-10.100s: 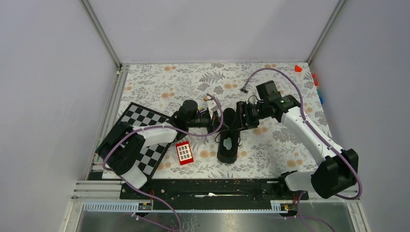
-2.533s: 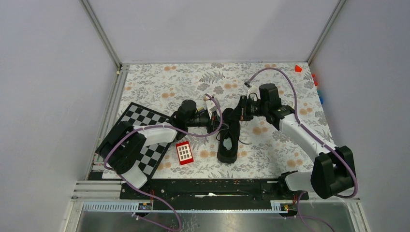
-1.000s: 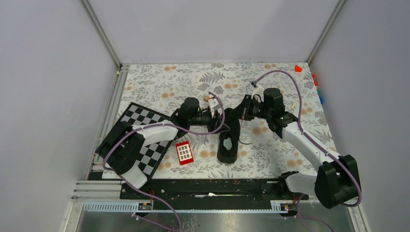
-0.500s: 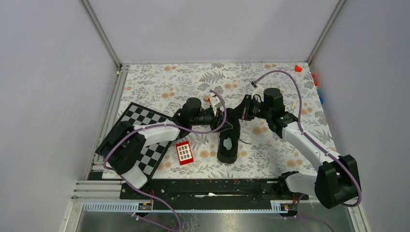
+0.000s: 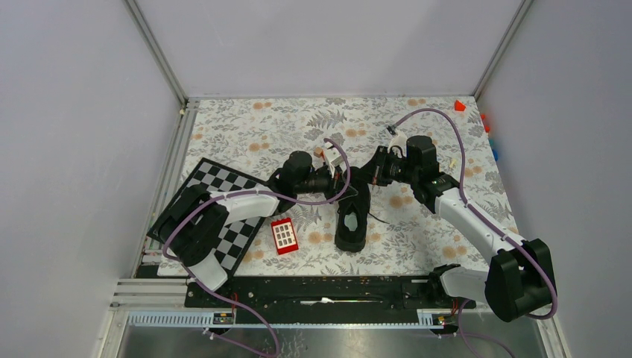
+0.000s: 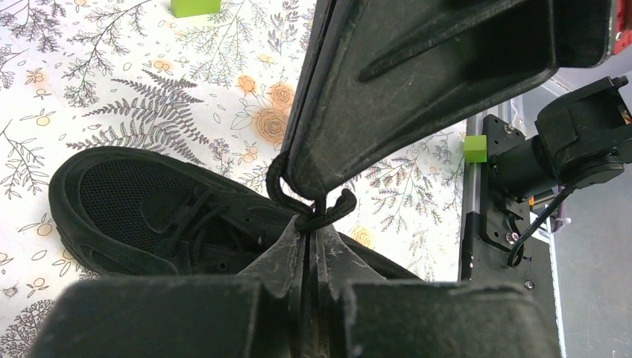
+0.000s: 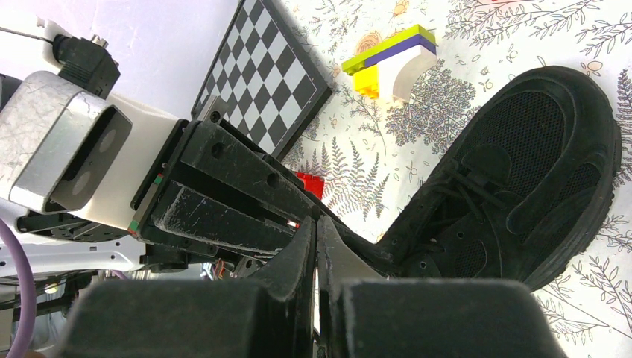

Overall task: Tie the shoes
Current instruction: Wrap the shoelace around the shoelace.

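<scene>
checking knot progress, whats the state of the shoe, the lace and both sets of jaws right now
shoe: upright on its sole, not yet tied
lace: loop raised above the shoe, pinched at the tips
left gripper: jaws shut on the lace
right gripper: jaws shut, tip touching the loop

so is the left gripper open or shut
Shut: in its wrist view the left gripper has fingertips together, pinching a black lace over the black sneaker.

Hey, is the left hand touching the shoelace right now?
Touching. The left wrist view shows the left hand shut, with the black lace pinched right at its fingertips, just above the shoe.
</scene>
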### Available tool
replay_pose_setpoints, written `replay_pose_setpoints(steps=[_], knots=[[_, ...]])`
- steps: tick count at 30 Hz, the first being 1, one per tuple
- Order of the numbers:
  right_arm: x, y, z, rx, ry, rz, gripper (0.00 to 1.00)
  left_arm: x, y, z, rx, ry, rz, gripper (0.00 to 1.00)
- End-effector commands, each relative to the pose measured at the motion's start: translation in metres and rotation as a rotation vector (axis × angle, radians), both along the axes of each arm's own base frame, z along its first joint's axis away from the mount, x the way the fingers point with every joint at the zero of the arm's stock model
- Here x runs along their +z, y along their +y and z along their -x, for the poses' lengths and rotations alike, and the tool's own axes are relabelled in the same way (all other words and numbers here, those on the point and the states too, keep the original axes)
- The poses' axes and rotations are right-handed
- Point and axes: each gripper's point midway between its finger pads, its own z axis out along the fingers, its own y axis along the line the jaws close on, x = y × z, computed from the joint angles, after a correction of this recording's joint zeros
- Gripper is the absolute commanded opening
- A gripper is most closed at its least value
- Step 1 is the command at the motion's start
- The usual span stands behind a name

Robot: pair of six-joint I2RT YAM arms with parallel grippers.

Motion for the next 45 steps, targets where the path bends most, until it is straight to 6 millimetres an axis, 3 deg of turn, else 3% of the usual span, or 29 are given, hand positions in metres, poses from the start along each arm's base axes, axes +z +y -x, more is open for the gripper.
replay_pose_setpoints(steps=[1,14,22,28,31,45], knots=[[0.014,-0.002,-0.005,-0.015,-0.068,-0.012,0.00,0.028,-0.003,-0.009,0.018,-0.085,0.053,0.00],[0.012,-0.005,-0.007,-0.039,-0.070,0.001,0.00,0.019,0.017,-0.008,0.027,-0.077,0.015,0.00],[0.013,-0.005,-0.007,-0.039,-0.071,-0.001,0.00,0.015,0.015,-0.006,-0.005,-0.064,0.002,0.00],[0.011,-0.004,-0.008,-0.037,-0.065,0.000,0.00,0.015,0.015,-0.006,-0.008,-0.061,-0.009,0.21],[0.012,-0.004,-0.008,-0.033,-0.067,-0.003,0.00,0.015,0.016,-0.007,-0.006,-0.069,-0.011,0.25],[0.013,-0.002,-0.009,-0.029,-0.065,-0.006,0.00,0.025,0.007,-0.009,-0.008,-0.034,0.051,0.19]])
